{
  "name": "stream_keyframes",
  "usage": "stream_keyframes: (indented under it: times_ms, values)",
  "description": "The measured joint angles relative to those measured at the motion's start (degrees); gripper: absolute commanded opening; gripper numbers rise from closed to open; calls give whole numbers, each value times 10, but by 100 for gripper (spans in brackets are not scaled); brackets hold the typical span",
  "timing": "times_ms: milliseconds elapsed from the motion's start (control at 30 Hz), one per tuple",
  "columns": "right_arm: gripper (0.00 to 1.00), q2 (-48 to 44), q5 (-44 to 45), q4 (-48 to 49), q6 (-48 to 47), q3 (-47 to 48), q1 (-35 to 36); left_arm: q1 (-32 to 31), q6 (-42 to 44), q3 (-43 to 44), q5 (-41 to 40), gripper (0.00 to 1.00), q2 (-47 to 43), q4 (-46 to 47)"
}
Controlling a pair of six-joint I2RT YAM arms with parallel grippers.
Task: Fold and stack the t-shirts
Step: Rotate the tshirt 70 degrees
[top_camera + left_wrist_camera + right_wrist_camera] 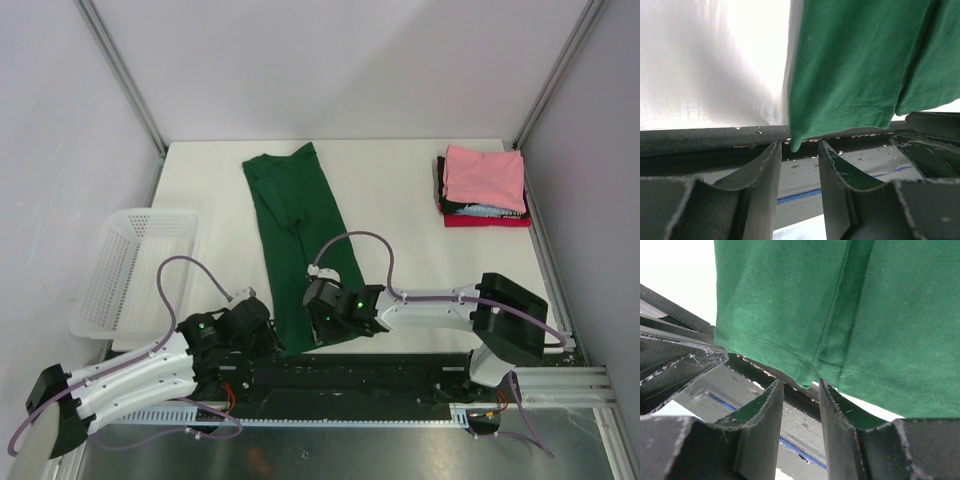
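green t-shirt (298, 240): lies as a long strip. left gripper (798, 148) at its near-left hem corner and right gripper (800, 385) at the middle of its near hem, both narrowly parted, empty, likely placed to pinch that hem.

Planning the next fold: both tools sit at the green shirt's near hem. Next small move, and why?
Probably close both: left tool and right tool are open, each with the near hem of the green shirt at its fingertips, unpinched. Gripping lets them fold it away.
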Motion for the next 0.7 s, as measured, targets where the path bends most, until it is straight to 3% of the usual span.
stream_keyframes:
  times_ms: [233, 367, 533, 700]
  values:
    - [38, 32, -3, 3, 0, 11, 2, 0, -3, 0, 0, 40, -12, -1]
    - [27, 43, -7, 3, 0, 14, 4, 0, -3, 0, 0, 40, -14, -2]
    - [4, 47, -6, 3, -2, 17, 5, 0, -3, 0, 0, 41, -16, -4]
    - [0, 47, 6, -9, 0, 20, 10, 0, -3, 0, 0, 42, -19, -6]
